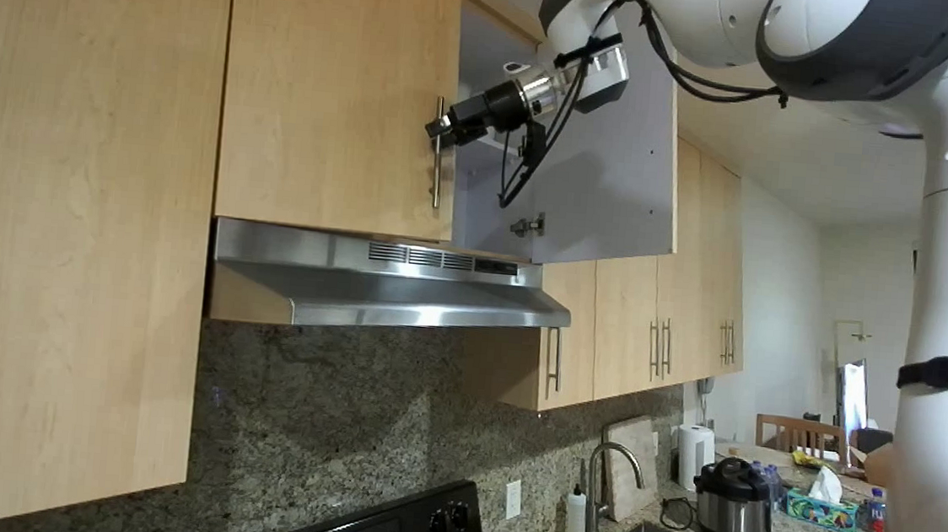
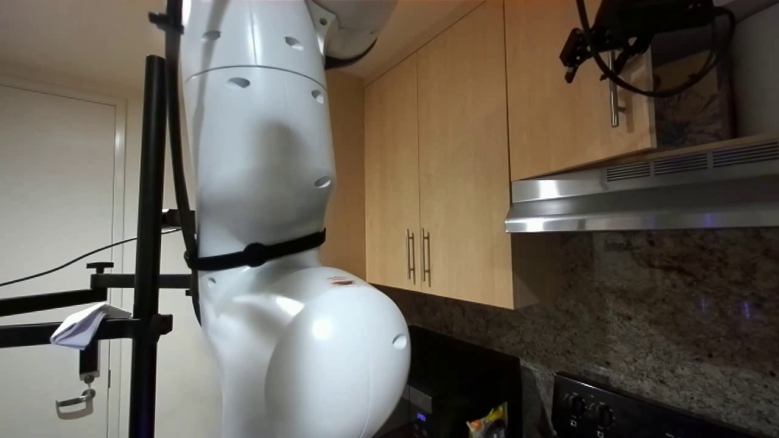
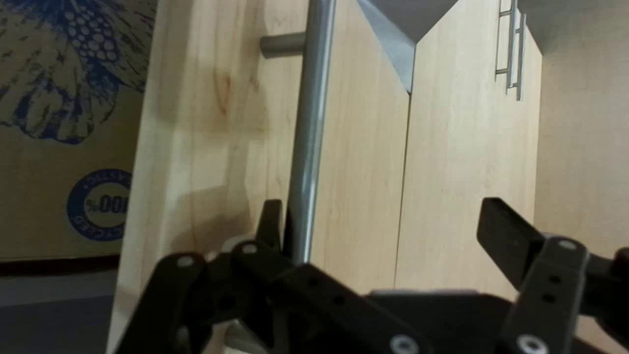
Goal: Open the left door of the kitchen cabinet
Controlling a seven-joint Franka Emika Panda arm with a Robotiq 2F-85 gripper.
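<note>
The left door [image 1: 335, 94] is a flat light-wood panel with a vertical metal bar handle [image 1: 437, 170]. It also shows in an exterior view [image 2: 566, 103], where it looks slightly ajar. The kitchen cabinet [image 1: 480, 186] is above the range hood, with its white interior partly visible. My gripper [image 1: 442, 132] is at the upper part of the handle. In the wrist view the gripper [image 3: 385, 231] is open. The handle [image 3: 309, 132] lies between the fingers, close beside the left finger; I cannot tell if they touch. The lower part of the handle in this view is hidden behind that finger.
The cabinet's right door [image 1: 609, 167] stands wide open, white inner face showing, behind my wrist. A printed cardboard box [image 3: 93, 196] is inside the cabinet. The steel range hood [image 1: 387, 293] juts out below. Taller wood cabinets [image 2: 462, 182] stand beside it, with the stove [image 1: 377, 529] underneath.
</note>
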